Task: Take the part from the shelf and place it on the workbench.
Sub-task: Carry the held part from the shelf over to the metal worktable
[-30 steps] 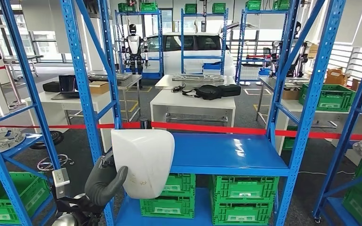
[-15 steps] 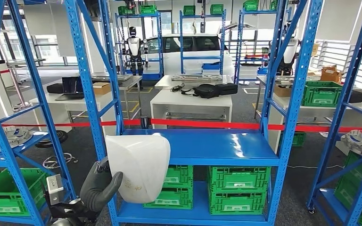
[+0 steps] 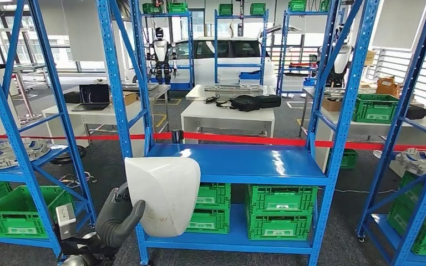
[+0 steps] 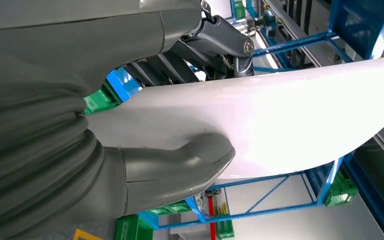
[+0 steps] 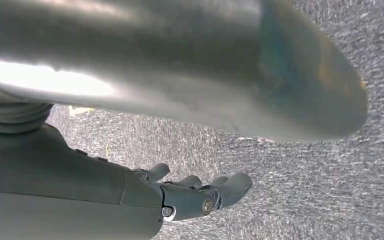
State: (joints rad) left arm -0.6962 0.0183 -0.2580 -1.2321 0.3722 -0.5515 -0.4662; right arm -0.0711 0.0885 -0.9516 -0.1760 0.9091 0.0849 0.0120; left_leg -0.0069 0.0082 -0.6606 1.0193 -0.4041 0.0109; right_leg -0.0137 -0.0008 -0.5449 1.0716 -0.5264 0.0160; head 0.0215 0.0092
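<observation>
Part (image 3: pixel 162 194), a white curved shell, is sitting in the left hand (image 3: pixel 117 219), held up in front of the blue shelf (image 3: pixel 249 163), level with its middle deck and off it. Left wrist view is showing the thick grey thumb (image 4: pixel 180 167) pressing on one face of the shell (image 4: pixel 280 120) and the darker fingers (image 4: pixel 215 42) wrapping the other side, so the grip is closed on it. Right hand (image 5: pixel 200 192) is hanging over grey carpet (image 5: pixel 330 190), holding nothing, fingers loosely curled yet apart. Green crates (image 3: pixel 280 210) are sitting on the lower deck. White tables (image 3: pixel 227 117) are standing beyond the red tape (image 3: pixel 244 138).
</observation>
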